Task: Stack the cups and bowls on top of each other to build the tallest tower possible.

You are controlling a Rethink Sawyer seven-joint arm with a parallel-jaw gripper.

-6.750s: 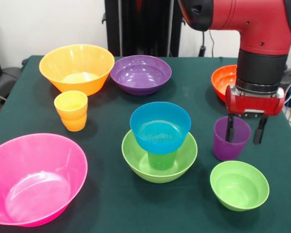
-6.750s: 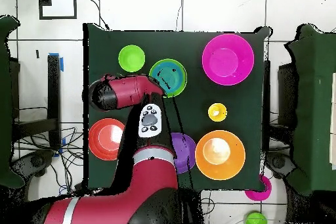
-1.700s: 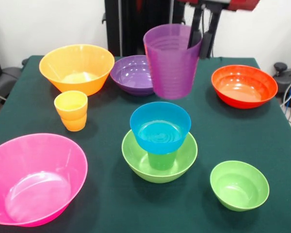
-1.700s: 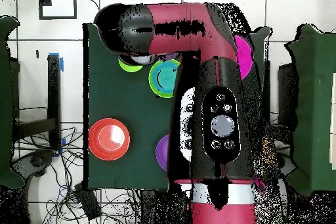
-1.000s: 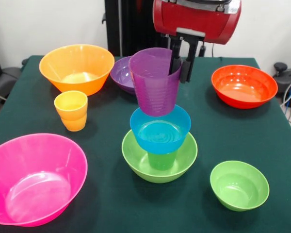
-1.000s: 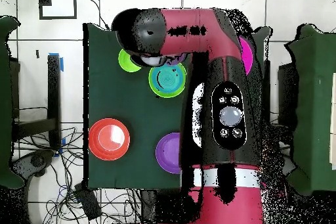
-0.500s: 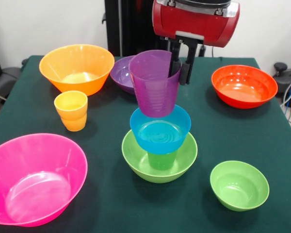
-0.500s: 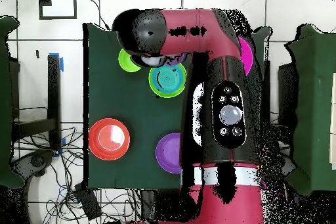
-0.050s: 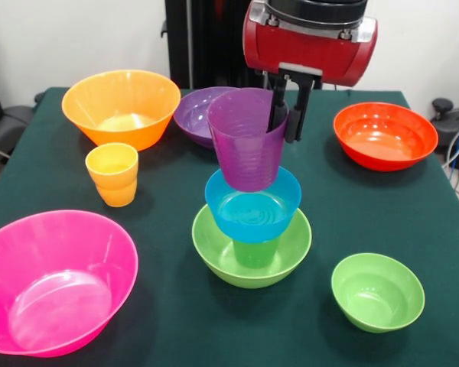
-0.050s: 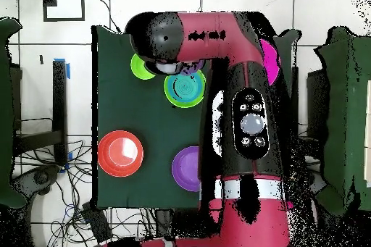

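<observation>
Sitting at the lower left of the desk (image 9: 168, 321) is the pink bowl (image 9: 53, 283), with the yellow cup (image 9: 112, 174) above it. At centre, the end effector (image 9: 285, 115) pinches the purple cup's (image 9: 246, 141) rim, holding it over the blue bowl (image 9: 252, 206) atop the lime-green bowl (image 9: 251, 248); the small green bowl (image 9: 377, 292) sits lower right.

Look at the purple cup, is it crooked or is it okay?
A bit crooked. The purple cup leans, its mouth tipped to the picture's left, pinched at its rim by the gripper over the blue bowl. Whether it touches the bowl yet cannot be told. Nothing has spilled or fallen.
</observation>
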